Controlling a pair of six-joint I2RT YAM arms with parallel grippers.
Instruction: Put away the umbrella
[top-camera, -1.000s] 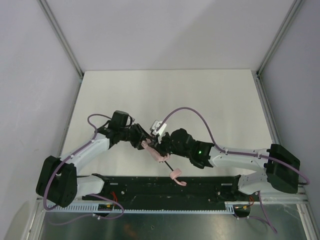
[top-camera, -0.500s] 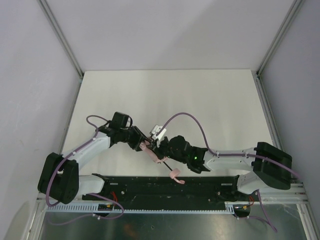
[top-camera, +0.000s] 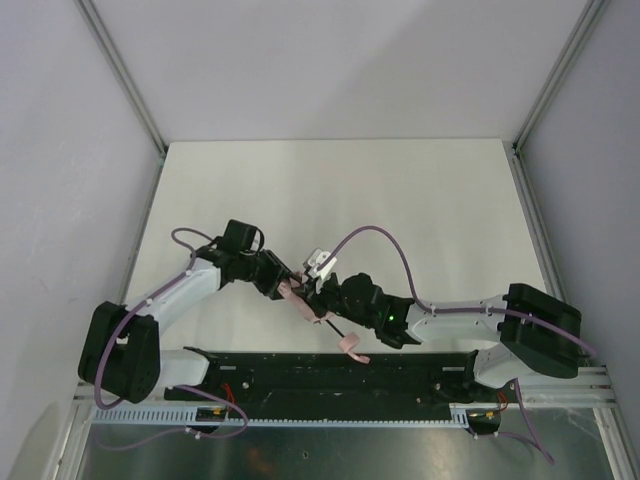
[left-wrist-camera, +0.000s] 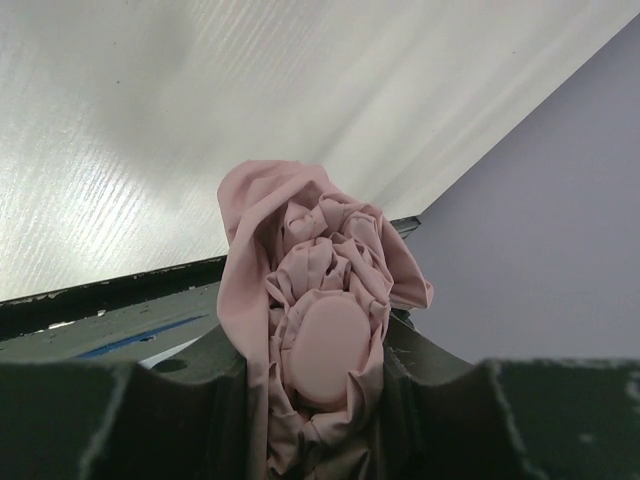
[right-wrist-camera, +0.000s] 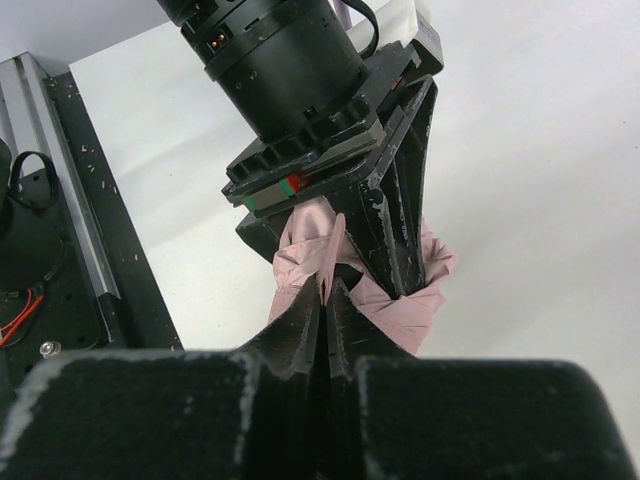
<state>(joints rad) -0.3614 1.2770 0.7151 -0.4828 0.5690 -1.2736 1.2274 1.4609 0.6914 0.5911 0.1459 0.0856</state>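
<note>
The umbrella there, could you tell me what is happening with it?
Both arms have the umbrella, folded into a pink bundle, at the near side of the table. The left gripper holds the bunched fabric between its jaws. The right gripper is closed tight at the bundle's edge, apparently pinching it. The handle sticks out toward the bases.

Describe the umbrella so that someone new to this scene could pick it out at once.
On the white table, look near its front edge, where the two arms meet. The umbrella is the crumpled pale pink bundle in the left tool, a thin black shaft running from it to a small pink handle. It alone is soft cloth; the arms around it are black and white.
</note>
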